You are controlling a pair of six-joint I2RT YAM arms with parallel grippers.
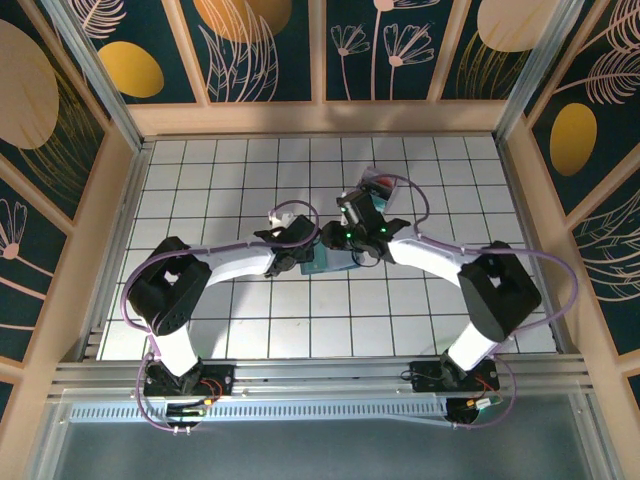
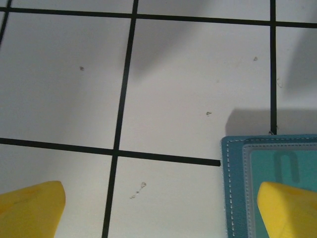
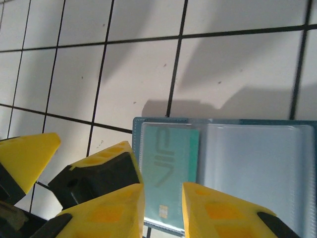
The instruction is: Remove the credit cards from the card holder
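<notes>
At mid-table (image 2: 173, 74), the card holder (image 3: 257, 163) lies open and flat, with a teal card (image 3: 171, 163) in one clear pocket. If the right gripper (image 3: 163, 191) pulls with nothing pinning the soft holder, holder and card may lift together, and a shallow nip could slip off. Its fingers stand narrowly apart in the air, well above the card. The left gripper (image 2: 161, 191) reaches in low, fingers spread wide, one over the holder's corner.

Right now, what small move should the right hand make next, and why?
Probably lower the right hand to the card to pull it out: the fingers are still well above it, and it sits in a pocket of the open wallet.
</notes>
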